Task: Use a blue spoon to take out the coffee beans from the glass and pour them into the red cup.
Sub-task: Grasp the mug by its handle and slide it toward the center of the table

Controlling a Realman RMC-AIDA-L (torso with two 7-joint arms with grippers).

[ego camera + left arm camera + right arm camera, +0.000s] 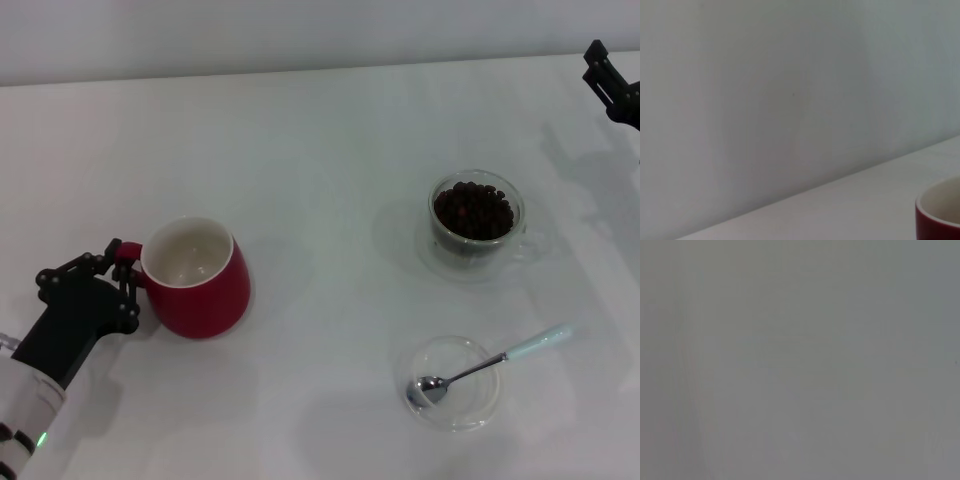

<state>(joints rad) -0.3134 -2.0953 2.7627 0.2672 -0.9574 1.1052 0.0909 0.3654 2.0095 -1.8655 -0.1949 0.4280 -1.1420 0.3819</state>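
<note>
1. My left gripper [128, 276] is matte black, built from jointed link bars with open gaps between them.
2. Behind it I see a boxy black wrist housing.
3. Further back, the left forearm turns white, with dark ring seams and a small green light.
4. The right gripper [612, 85] is black too, only partly visible.

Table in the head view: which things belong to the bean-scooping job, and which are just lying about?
For the job: blue spoon, coffee beans, glass, red cup, left gripper at the cup's handle.
Lying about: clear dish under the spoon; right gripper, far right.
</note>
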